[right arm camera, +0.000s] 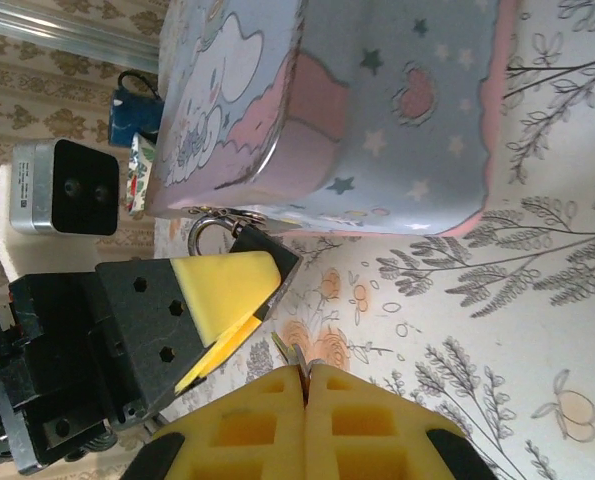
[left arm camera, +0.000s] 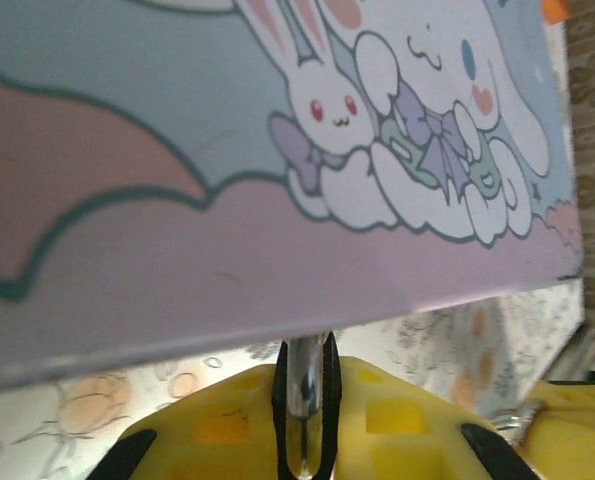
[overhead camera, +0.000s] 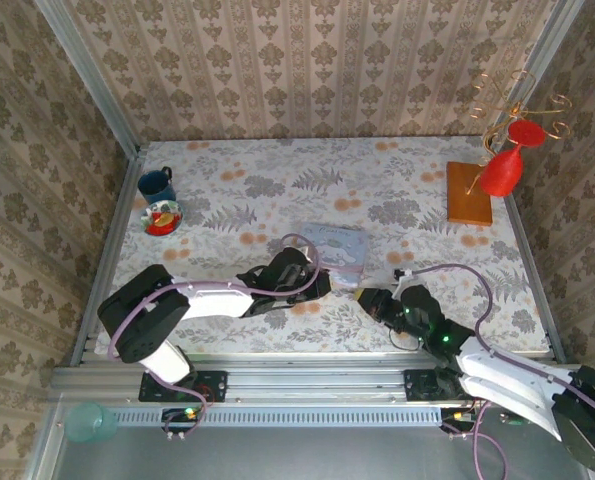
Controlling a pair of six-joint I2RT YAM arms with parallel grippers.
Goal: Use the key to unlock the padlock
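A pastel cartoon tin box (overhead camera: 337, 248) lies in the middle of the floral table. The small dark padlock (right arm camera: 275, 258) hangs by its thin shackle (right arm camera: 205, 236) from the box's front latch. My left gripper (overhead camera: 322, 284) is shut on the padlock, which appears edge-on as shiny metal (left arm camera: 304, 410) between the yellow fingers (left arm camera: 397, 420). Just right of it, my right gripper (right arm camera: 306, 375) is shut on the key. The key's slim tip (right arm camera: 288, 350) sticks out towards the padlock, a short gap below it. The keyhole is hidden.
A blue mug (overhead camera: 157, 184) and a small bowl of colourful bits (overhead camera: 162, 217) stand at the back left. A wooden stand (overhead camera: 469, 193) with gold wire and a red glass (overhead camera: 502, 172) sits back right. Wallpapered walls close in the table.
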